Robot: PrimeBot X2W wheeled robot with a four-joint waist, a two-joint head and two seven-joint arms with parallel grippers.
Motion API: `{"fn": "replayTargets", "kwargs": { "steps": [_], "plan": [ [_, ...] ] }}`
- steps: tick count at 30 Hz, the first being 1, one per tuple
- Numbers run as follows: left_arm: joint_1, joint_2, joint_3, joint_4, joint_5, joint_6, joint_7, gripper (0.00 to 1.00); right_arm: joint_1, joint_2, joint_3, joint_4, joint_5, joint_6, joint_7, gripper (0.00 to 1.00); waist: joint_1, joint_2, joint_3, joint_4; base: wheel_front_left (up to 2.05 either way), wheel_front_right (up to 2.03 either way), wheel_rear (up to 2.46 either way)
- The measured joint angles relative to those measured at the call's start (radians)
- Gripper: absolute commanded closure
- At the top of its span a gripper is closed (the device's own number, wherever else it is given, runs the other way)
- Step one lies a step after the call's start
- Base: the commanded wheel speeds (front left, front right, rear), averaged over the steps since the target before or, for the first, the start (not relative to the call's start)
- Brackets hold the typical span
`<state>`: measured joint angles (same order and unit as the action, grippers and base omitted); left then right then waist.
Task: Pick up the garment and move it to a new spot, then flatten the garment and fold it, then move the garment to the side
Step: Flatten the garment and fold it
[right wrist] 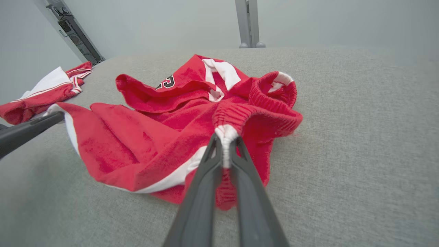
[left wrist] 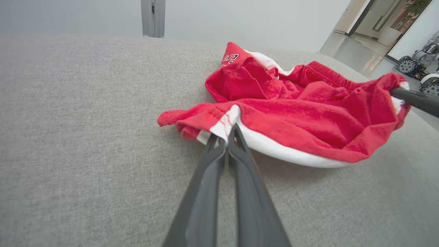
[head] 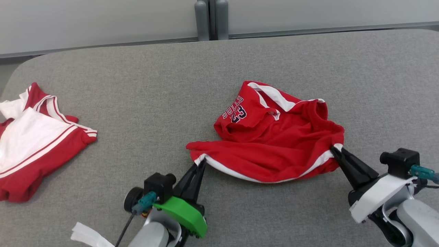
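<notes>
Seen from the head view, a crumpled red garment with white trim lies on the grey table, right of centre and toward the near edge. The left claw pinches its near-left hem corner and the right claw grips its right-hand end. A second red-and-white garment sits by the table's left edge. The left wrist view shows that claw's fingers closed on the white-banded hem, the held edge raised off the table. The right wrist view shows the other claw clamped on a white-edged bunch at the waistband. Both grips appear made, and the lift has begun, while the move, flattening, folding and setting aside all lie ahead.
</notes>
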<state>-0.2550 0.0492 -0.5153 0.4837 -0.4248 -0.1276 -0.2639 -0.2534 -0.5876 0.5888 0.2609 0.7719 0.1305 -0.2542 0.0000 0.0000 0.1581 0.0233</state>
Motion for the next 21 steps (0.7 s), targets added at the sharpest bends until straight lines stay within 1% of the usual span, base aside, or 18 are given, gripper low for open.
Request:
{"fn": "replayTargets", "kwargs": {
  "steps": [3,7,10,14,18,21],
  "plan": [
    [-0.065,0.017,0.017,-0.019,0.005,0.000,0.000,1.00,-0.050,0.003,-0.013,-0.008,-0.003,0.000,-0.003,1.00,0.0000,0.0000,-0.001,-0.004,0.00,0.00,0.00],
    [-0.191,0.076,-0.028,-0.013,0.013,0.000,0.000,1.00,-0.171,0.044,-0.012,0.002,0.008,0.000,-0.004,1.00,0.0000,0.0000,0.014,-0.010,0.00,0.00,0.00],
    [-0.339,0.122,-0.069,0.011,-0.016,0.000,0.002,1.00,-0.313,0.069,0.016,0.042,0.027,0.000,0.003,1.00,0.0000,0.0000,0.039,-0.017,0.00,0.00,0.00],
    [-0.576,0.174,-0.078,0.064,-0.076,-0.001,0.024,1.00,-0.530,0.106,0.008,0.127,0.127,0.000,0.038,1.00,0.0000,0.0000,0.087,-0.024,0.00,0.00,0.00],
    [-0.825,0.184,-0.047,0.142,-0.187,-0.001,0.047,1.00,-0.795,0.135,0.006,0.223,0.209,0.000,0.078,1.00,0.0001,0.0000,0.154,-0.033,0.00,0.00,0.00],
    [-1.000,0.193,-0.048,0.202,-0.210,-0.001,0.056,1.00,-0.960,0.146,0.006,0.293,0.240,0.000,0.096,1.00,0.0002,0.0000,0.206,-0.038,0.00,0.00,0.00]
  ]
}}
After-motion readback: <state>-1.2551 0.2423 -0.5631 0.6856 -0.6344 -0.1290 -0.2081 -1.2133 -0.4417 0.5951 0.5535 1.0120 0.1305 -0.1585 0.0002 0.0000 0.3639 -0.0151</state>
